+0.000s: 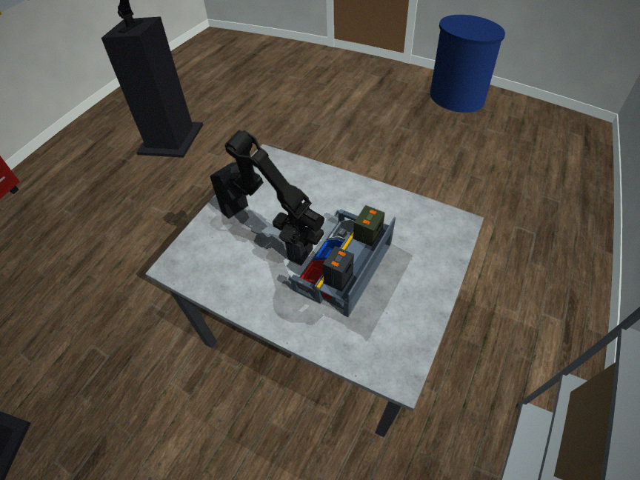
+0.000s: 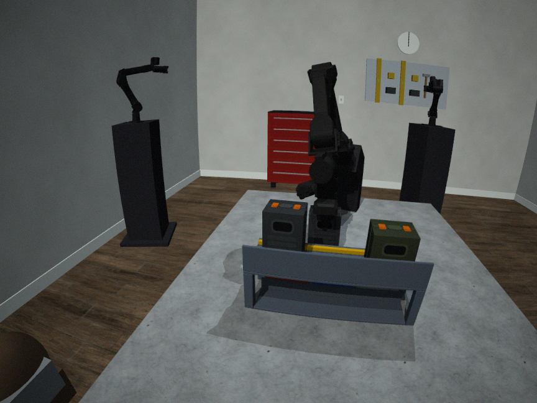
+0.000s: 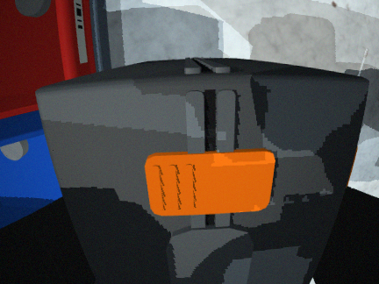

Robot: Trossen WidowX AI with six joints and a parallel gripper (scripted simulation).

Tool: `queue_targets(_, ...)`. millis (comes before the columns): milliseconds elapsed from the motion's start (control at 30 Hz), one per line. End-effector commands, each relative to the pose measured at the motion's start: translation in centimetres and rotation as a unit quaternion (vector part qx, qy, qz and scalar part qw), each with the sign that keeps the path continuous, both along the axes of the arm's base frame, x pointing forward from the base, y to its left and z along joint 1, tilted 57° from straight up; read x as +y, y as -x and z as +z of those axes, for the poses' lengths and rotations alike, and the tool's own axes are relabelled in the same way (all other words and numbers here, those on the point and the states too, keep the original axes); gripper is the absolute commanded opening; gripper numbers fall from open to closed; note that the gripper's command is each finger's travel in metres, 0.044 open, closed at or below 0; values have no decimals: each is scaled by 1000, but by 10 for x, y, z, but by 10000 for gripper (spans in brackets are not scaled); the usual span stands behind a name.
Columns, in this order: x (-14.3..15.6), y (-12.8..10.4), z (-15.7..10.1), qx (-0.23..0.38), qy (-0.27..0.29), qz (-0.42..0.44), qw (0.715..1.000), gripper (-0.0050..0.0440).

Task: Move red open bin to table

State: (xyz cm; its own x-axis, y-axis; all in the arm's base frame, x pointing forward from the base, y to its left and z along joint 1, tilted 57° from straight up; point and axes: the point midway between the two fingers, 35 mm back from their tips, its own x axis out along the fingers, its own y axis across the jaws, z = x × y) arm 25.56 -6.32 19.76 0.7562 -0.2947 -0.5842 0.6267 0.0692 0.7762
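My tool (image 1: 299, 239) (image 2: 325, 210) (image 3: 199, 175) pinches a dark grey latched case (image 1: 295, 254) (image 2: 324, 236) (image 3: 110, 153); the red open bin (image 1: 311, 272) (image 2: 284, 279) (image 3: 31, 66), at its ten o'clock in wrist view, seems light, stiff: rim grip.

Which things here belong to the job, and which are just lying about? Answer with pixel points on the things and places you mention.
Job:
- red bin (image 1: 311, 272) (image 3: 31, 57)
- shelf (image 1: 371, 273) (image 2: 334, 266)
- table (image 1: 413, 330) (image 2: 195, 347)
- held case (image 1: 298, 251) (image 2: 325, 236) (image 3: 110, 145), perhaps an obstacle

Lying about:
- blue bin (image 1: 327, 250) (image 3: 31, 175)
- green case (image 1: 366, 227) (image 2: 392, 240)
- dark case on shelf (image 1: 337, 271) (image 2: 284, 229)
- barrel (image 1: 465, 67)
- red cabinet (image 1: 4, 178) (image 2: 288, 147)
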Motion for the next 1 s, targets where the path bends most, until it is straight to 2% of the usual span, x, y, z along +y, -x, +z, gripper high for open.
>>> queue_targets(0,9,2,14,-33,9,-9,999,0)
queue_targets(300,9,2,14,-33,9,-9,999,0)
queue_targets(333,14,-1,5,-23,8,-9,1000,0)
queue_targets(467,45,-4,-3,-33,5,-9,999,0)
queue_targets(867,45,-4,-3,-33,5,-9,999,0)
queue_targets(967,66,-7,-10,-31,4,-10,999,0)
